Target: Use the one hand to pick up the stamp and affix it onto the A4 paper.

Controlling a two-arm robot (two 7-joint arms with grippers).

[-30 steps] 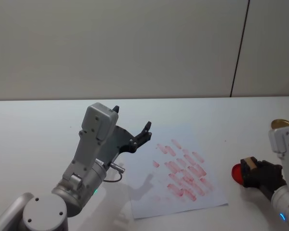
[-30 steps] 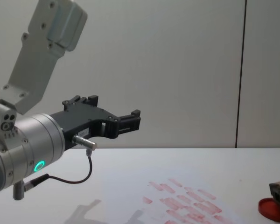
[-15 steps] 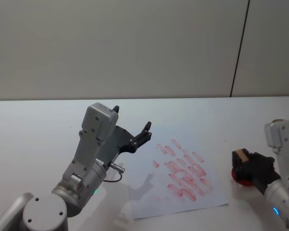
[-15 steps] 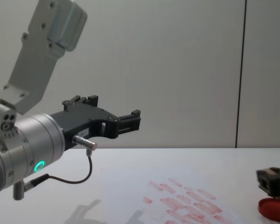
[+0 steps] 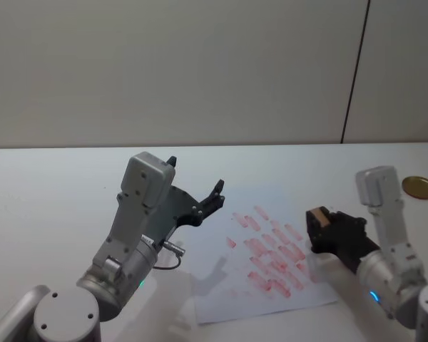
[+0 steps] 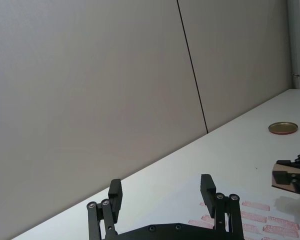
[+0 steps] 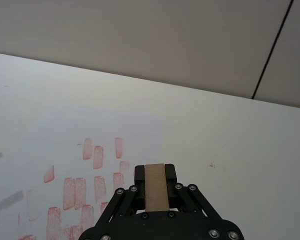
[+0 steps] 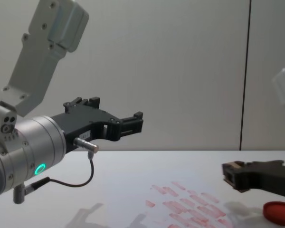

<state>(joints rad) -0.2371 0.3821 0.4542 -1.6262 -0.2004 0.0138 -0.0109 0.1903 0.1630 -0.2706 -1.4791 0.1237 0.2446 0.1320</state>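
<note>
The stamp, a small tan wooden block, sits between the black fingers of my right gripper, which is shut on it. The right wrist view shows the stamp end-on in the jaws. From the chest view the stamp hangs a little above the table, over the right edge of the A4 paper. The A4 paper is a white sheet with rows of red marks. My left gripper is raised left of the paper, open and empty.
A flat round red ink pad lies on the table just right of my right gripper. A round gold lid rests farther back right. A grey wall closes off the table's far edge.
My right gripper has carried the stamp leftward from above the red ink pad to the paper's right edge. The left arm has not moved.
</note>
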